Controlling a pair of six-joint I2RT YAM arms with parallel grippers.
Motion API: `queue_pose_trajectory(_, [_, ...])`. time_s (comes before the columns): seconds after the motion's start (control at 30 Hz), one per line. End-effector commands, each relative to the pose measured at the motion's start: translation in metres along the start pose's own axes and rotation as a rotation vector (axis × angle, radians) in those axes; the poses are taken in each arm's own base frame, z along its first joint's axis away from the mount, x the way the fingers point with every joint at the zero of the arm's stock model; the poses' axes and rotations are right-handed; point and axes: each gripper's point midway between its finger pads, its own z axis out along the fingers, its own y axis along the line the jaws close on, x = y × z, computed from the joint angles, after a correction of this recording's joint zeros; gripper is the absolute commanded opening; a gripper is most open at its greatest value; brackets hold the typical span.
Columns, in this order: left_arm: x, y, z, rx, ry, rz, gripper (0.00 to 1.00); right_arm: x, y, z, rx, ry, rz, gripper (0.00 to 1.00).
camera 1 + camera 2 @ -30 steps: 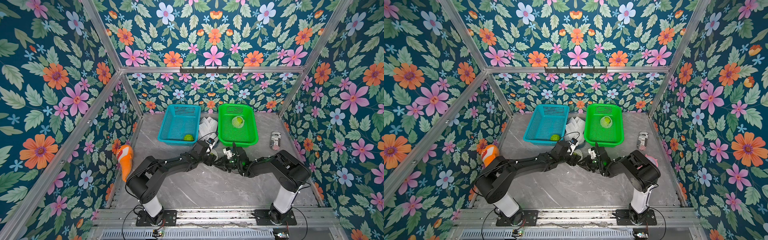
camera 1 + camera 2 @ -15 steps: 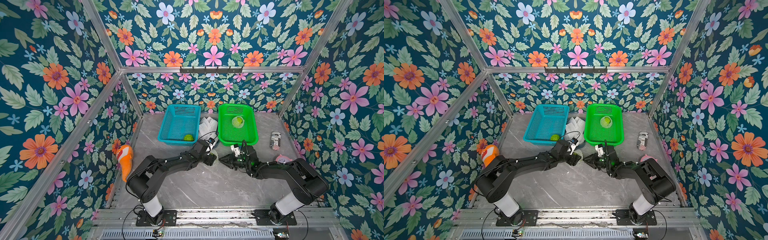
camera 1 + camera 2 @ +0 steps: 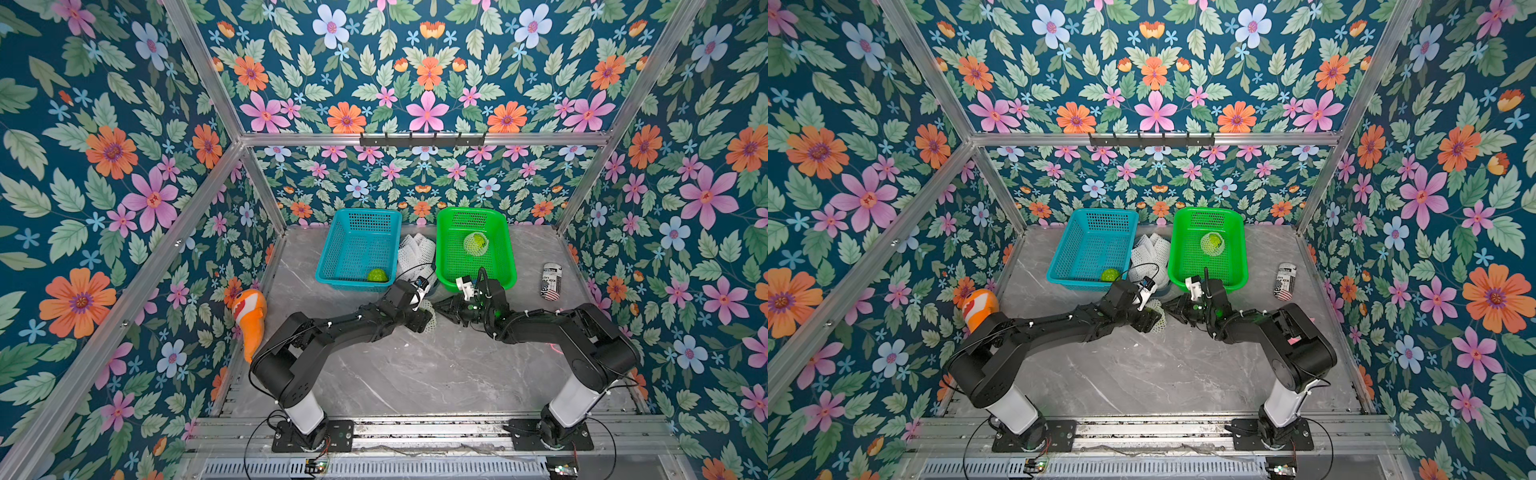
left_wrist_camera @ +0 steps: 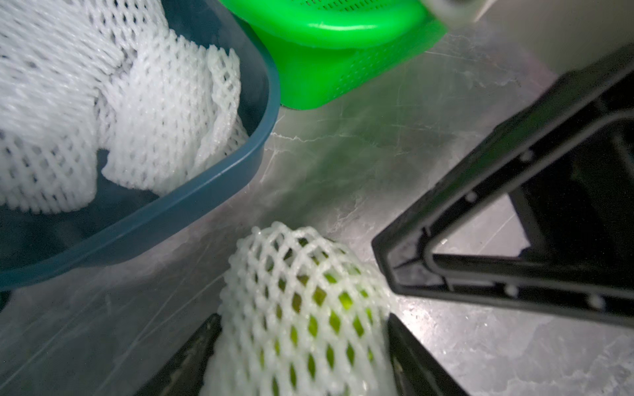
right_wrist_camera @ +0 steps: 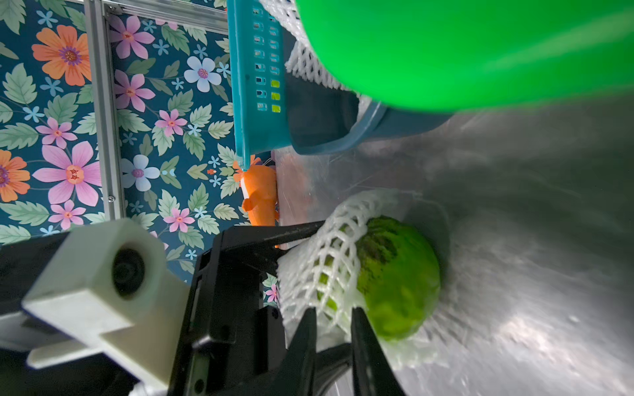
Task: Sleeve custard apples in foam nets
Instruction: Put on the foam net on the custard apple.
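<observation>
Shows left fingers (image 4: 187,363) clenched on either side of a bright green, bumpy-skinned custard apple (image 5: 401,284), partly sleeved in a white foam mesh net with diamond holes (image 4: 302,291). Shows right fingers (image 5: 364,346) nearly closed, tips just beside that same net. In the right wrist view, net over the half nearer the left fingers, green skin bare on the other half. In both top views, held fruit low over the grey marbled table (image 3: 415,374), between the two arms and just in front of the baskets; contact with the table not discernible. Just beyond, a dark blue-grey plastic tub (image 4: 223,185) with a heap of spare white foam nets (image 3: 415,249), set between a turquoise perforated plastic basket (image 3: 357,249) and a bright green perforated plastic basket (image 3: 505,253). In the turquoise basket, at a near corner, one bare green custard apple (image 3: 377,275). In the green basket, one custard apple already in its net (image 3: 475,243). At the left table edge, an orange clownfish plush toy (image 3: 249,311); at the right, well apart from the baskets, a printed can (image 3: 551,282) lying on its side
</observation>
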Motion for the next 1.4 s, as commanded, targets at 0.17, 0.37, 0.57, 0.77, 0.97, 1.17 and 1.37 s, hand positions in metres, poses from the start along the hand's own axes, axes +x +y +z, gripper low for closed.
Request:
queue_pose_trajectory(0.17, [0.015,0.000,0.000,0.005,0.054,0.000,0.73,0.002,0.003,0.005,-0.007,0.026,0.006,0.26])
queue_pose_trajectory(0.37, [0.016,-0.002,0.001,0.018,0.056,0.002,0.73,0.007,-0.002,0.004,0.047,-0.003,-0.025,0.29])
queue_pose_trajectory(0.57, [0.017,-0.003,0.002,0.026,0.062,0.005,0.73,-0.001,0.005,-0.010,0.076,-0.085,-0.070,0.28])
queue_pose_trajectory(0.77, [0.017,-0.004,0.002,0.034,0.063,0.006,0.73,-0.002,0.004,-0.010,0.098,-0.086,-0.078,0.28])
queue_pose_trajectory(0.97, [0.017,-0.005,0.001,0.040,0.061,0.006,0.73,0.003,-0.003,0.002,0.083,-0.057,-0.056,0.28])
queue_pose_trajectory(1.17, [0.016,-0.005,0.000,0.042,0.058,0.006,0.73,0.006,-0.003,0.007,0.090,-0.045,-0.057,0.24])
queue_pose_trajectory(1.37, [0.016,-0.005,0.000,0.044,0.057,0.006,0.73,0.004,-0.013,0.009,0.121,-0.053,-0.040,0.10])
